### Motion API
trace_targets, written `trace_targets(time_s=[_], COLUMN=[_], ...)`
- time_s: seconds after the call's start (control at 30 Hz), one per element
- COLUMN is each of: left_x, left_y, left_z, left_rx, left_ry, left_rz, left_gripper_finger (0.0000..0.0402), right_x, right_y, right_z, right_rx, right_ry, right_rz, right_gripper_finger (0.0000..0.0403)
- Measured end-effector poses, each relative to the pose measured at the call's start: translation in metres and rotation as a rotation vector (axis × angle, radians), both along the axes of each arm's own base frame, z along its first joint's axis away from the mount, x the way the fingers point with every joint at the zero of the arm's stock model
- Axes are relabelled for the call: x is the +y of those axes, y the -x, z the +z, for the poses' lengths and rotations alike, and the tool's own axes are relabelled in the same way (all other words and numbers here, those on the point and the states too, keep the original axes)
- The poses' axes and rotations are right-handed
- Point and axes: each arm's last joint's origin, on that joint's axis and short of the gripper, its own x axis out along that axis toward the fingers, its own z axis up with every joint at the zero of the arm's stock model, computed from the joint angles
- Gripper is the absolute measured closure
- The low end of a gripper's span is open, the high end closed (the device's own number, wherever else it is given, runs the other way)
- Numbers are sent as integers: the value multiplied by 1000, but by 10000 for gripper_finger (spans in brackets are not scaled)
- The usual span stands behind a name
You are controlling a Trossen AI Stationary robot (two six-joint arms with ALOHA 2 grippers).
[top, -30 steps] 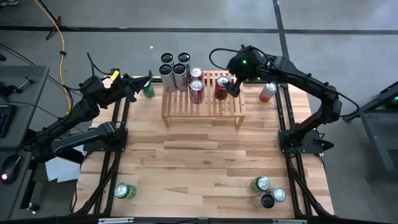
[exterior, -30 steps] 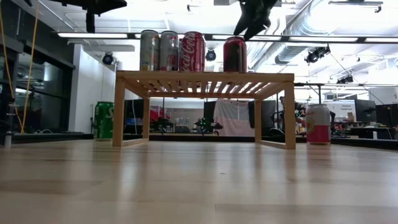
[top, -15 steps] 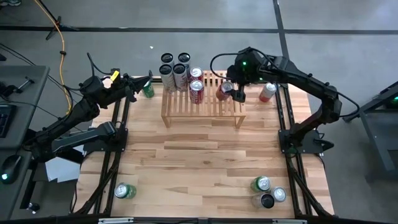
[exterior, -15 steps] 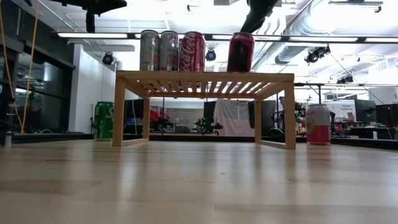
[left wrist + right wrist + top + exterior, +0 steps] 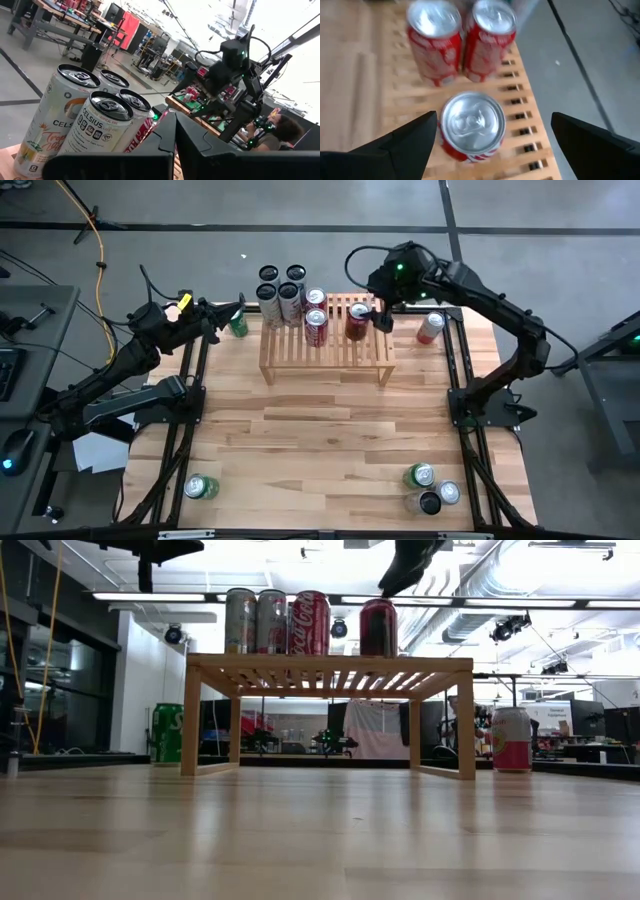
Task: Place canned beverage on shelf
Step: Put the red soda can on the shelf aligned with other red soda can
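The shelf [image 5: 325, 352] is a low light-wood slatted rack at the table's far middle [image 5: 330, 665]. A dark red can [image 5: 357, 320] stands upright on its slats toward the right end [image 5: 378, 627]. My right gripper [image 5: 381, 318] hovers open just above this can [image 5: 472, 125], one finger on either side and touching nothing [image 5: 408, 568]. Two red cola cans [image 5: 316, 326] and several white cans [image 5: 95, 125] stand on the shelf's left half. My left gripper [image 5: 232, 310] waits shut at the far left [image 5: 175, 145].
A pink can [image 5: 430, 328] stands on the table right of the shelf, and a green can [image 5: 238, 322] stands left of it. A green can [image 5: 201, 487] stands at the near left corner. Three more cans [image 5: 430, 488] are at the near right. The table's middle is bare wood.
My right gripper has stayed open above the dark red can, swung a little toward the shelf's right end and back, and rolled at the wrist. Half a second ago the can leaned toward the right end; it stands upright again in its place.
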Motion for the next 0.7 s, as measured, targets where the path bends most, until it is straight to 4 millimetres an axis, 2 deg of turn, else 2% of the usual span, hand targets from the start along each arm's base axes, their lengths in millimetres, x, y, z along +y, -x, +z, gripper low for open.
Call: trace_targets(time_s=[0.1, 0.27, 0.43, 0.7], left_x=[0, 0, 0, 0], left_y=[0, 0, 0, 0], left_z=[0, 0, 0, 0], left_rx=[-1, -1, -1, -1], left_ry=[1, 2, 2, 1], left_rz=[0, 0, 0, 0], left_gripper_finger=[401, 402, 402, 401], right_x=[-1, -3, -7, -20], right_y=[5, 15, 18, 1], right_z=[11, 18, 7, -9], right_rx=[-66, -129, -14, 58], right_ry=[-69, -221, -195, -122], right_rz=[52, 141, 180, 200], right_gripper_finger=[25, 25, 25, 25])
